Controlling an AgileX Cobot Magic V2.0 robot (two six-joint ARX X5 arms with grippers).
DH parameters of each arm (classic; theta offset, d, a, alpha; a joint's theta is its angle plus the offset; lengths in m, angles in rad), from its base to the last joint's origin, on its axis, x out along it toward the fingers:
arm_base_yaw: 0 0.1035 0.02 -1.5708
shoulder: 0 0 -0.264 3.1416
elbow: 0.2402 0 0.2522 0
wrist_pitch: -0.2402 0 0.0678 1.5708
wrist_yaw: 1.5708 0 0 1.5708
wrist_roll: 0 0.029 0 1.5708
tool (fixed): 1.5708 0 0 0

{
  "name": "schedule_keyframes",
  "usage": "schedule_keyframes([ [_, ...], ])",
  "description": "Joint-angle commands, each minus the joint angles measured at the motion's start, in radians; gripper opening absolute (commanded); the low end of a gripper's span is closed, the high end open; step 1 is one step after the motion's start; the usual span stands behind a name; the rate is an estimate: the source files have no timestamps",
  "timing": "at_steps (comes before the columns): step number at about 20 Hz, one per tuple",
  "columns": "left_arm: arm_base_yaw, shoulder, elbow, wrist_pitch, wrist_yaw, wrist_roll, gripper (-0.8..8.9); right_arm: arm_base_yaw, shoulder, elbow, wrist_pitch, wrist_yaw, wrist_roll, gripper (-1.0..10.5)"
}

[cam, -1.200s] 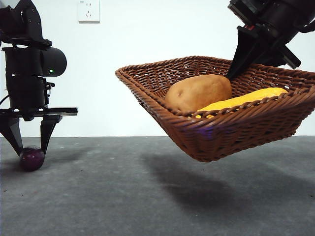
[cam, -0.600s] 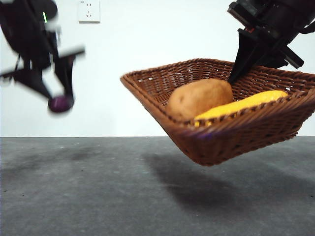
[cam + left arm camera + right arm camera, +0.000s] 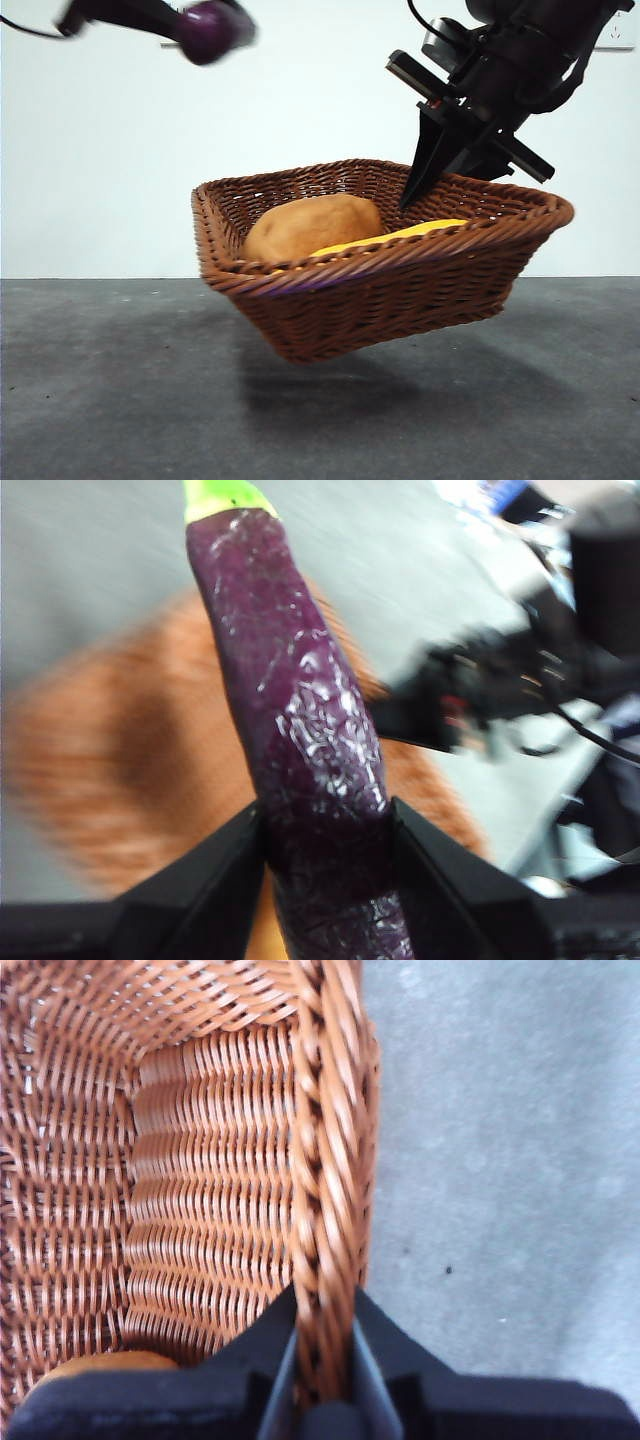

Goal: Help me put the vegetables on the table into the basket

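Plain white wall [image 3: 300,90] at the far side, meeting the surface below in a level line (evenly lit, no windows in view)

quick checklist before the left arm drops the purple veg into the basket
1. Left gripper jaws clamped on the purple eggplant: ok.
2. Right gripper jaws pinching the basket rim: ok.
3. Basket raised off the table and tilted: not ok for a steady drop.
4. Potato and corn inside the basket: ok.
5. Eggplant directly above the basket opening: not ok; in the front view it sits high, over one end.
6. Free spot in the basket: ok.
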Motion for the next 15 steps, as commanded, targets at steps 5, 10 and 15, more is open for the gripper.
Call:
schedule_keyframes([
  [5, -0.167, 0.063, -0.164, 0.292, -0.092, -0.332, -0.08, 0.021, 0.009, 0.003, 0.014, -0.009, 0.050, -0.1],
  [10, -0.192, 0.162, -0.164, 0.344, -0.156, -0.461, -0.08, 0.027, 0.009, 0.003, 0.005, -0.005, 0.026, -0.1],
  [15, -0.214, 0.221, -0.164, 0.354, -0.188, -0.508, 0.00, 0.054, 0.009, 0.003, -0.004, -0.004, -0.011, -0.1],
])
